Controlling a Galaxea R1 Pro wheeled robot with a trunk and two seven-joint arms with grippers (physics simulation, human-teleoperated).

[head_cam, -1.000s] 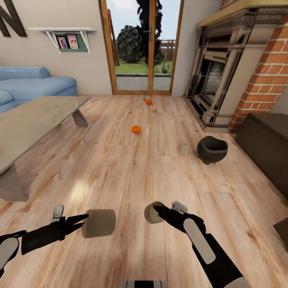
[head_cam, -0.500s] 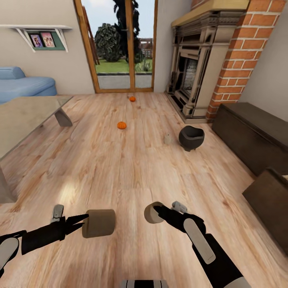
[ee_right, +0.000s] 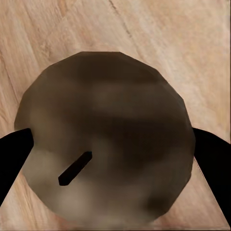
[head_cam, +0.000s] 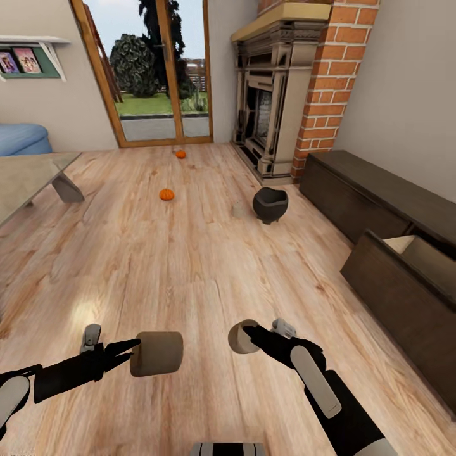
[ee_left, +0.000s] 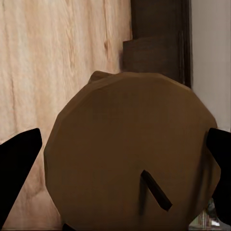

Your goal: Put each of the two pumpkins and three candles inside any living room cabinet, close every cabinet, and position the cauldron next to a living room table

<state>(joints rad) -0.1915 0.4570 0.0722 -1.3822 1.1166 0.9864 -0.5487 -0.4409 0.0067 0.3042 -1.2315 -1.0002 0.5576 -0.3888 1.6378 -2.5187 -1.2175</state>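
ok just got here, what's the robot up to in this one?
It's carrying two candles, one per hand: the left gripper is shut on a tan candle, the right gripper on another candle. The cabinet stands along the right wall with one drawer open. On the floor ahead lie two pumpkins, a third candle and the cauldron.

A light wooden plank floor [head_cam: 190, 266] runs from the foreground to a glass door at the far end. Two orange pumpkins lie on it: a near pumpkin [head_cam: 166, 194] mid-floor and a far pumpkin [head_cam: 180, 154] close to the door. A pale candle [head_cam: 237, 209] stands on the boards just beside a black cauldron [head_cam: 270, 204]. A long dark cabinet [head_cam: 380, 209] stands along the right wall, with one drawer [head_cam: 405, 297] pulled out over the floor.
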